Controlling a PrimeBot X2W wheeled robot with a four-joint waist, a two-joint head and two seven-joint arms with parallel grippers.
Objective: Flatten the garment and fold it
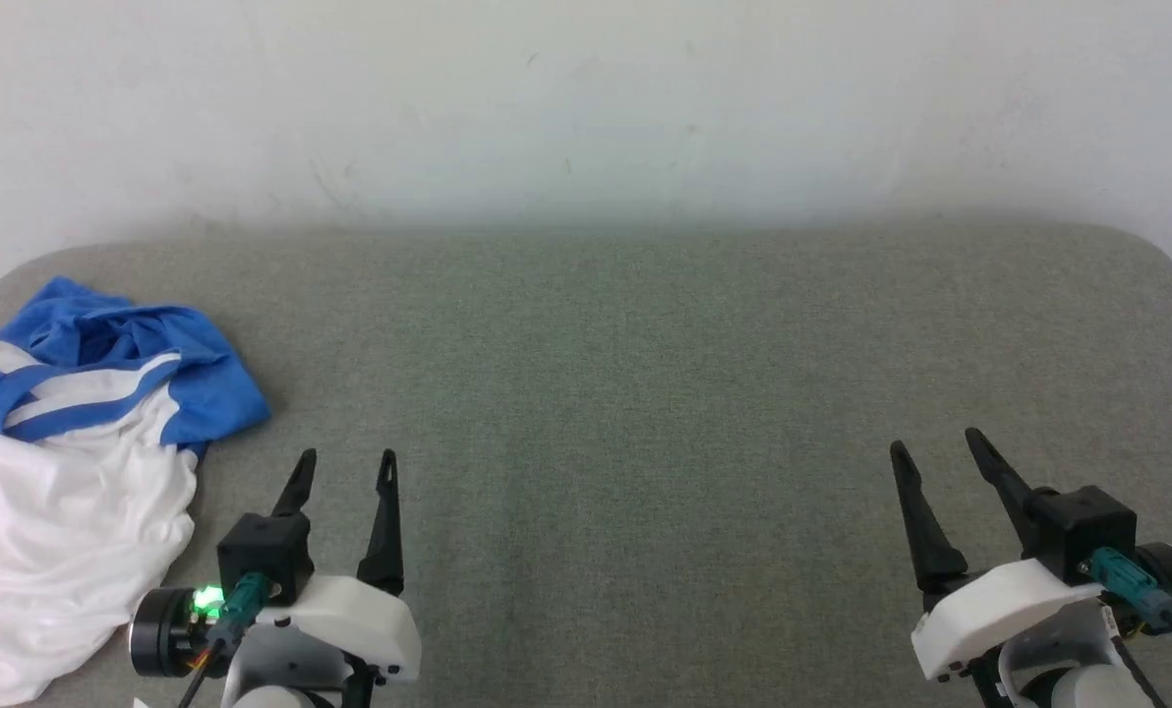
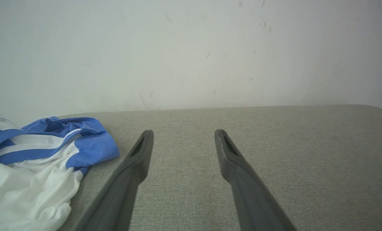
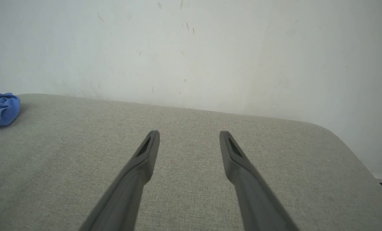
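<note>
The shirt [image 1: 75, 472] lies bunched at about 9 o'clock on the table [image 1: 645, 393], hard against its left edge, blue sleeves and neckband heaped at the far end and the white body crumpled nearer me. I judge nothing of the flattening is done yet: it is a loose heap, with no hem or sleeve laid out, and the wide grey middle of the table looks like the room meant for spreading it. My left gripper [image 1: 347, 457] sits at 7 o'clock, just beside the white cloth but apart from it, fingers pointing toward 12 o'clock and spread wide with only bare table between them. My right gripper [image 1: 935, 441] waits at 5 o'clock, well apart from the shirt, its fingers likewise spread and holding nothing. Both hang near the front edge, I think so either can reach in; the left is plainly the closer one for a first pinch. Behind it all is a pale wall [image 1: 586, 98]
</note>
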